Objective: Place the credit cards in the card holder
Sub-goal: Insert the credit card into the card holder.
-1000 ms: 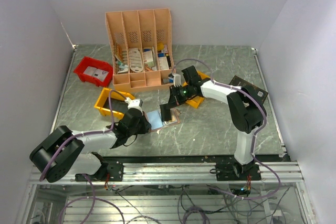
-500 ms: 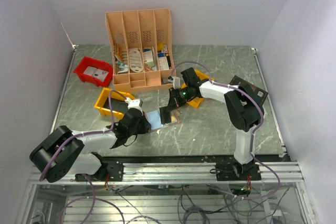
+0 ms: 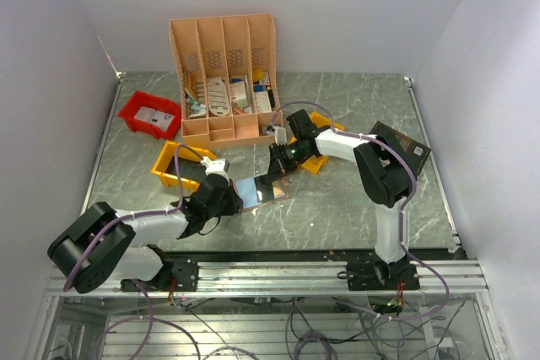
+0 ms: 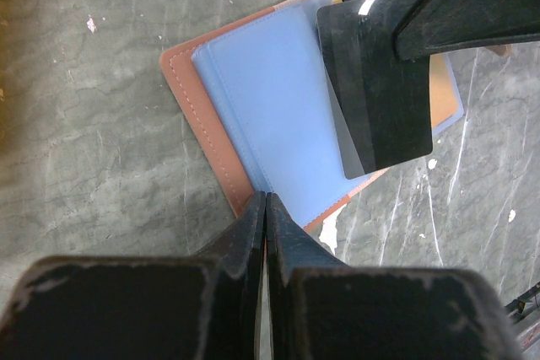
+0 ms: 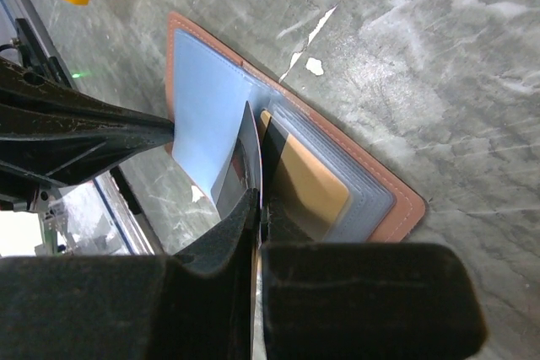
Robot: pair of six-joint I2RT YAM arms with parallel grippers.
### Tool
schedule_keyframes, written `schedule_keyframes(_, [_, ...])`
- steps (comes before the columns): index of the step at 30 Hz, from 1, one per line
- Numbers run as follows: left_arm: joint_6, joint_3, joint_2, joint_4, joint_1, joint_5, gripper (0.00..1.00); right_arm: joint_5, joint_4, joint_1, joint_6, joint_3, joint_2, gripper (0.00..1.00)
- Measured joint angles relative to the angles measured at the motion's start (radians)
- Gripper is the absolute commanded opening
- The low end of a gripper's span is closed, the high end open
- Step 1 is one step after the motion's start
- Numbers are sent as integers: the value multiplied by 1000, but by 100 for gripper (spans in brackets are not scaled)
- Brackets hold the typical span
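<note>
The tan card holder [image 3: 263,190] lies open on the table, its pale blue pocket pages [image 4: 261,99] facing up. My left gripper [image 4: 266,202] is shut on the holder's near edge, at the fold of a blue page. My right gripper [image 5: 260,208] is shut on a credit card [image 4: 380,82], which looks dark and glossy here. The card hangs tilted over the holder's right half, its lower edge close to the stacked clear pockets [image 5: 337,183]. From the right wrist the card [image 5: 251,153] shows almost edge-on. In the top view both grippers, left [image 3: 239,200] and right [image 3: 275,174], meet at the holder.
A peach slotted organiser [image 3: 224,73] stands at the back, with a red bin [image 3: 150,114] to its left. One yellow bin [image 3: 173,166] sits beside the left arm and another [image 3: 319,158] under the right arm. A dark book [image 3: 407,146] lies at the right.
The right gripper with the card has shifted slightly and tilted lower over the holder. The left gripper and the holder have stayed put.
</note>
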Motion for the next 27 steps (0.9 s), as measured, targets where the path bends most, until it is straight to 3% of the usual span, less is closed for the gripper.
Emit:
schedule_keyframes(18, [45,29,6,-45,0,0,8,89,-110,31,-37,82,20,0])
schedule_keyframes(27, [51,30,5,-46,0,0,9,119,-150,45,-48,119,34,5])
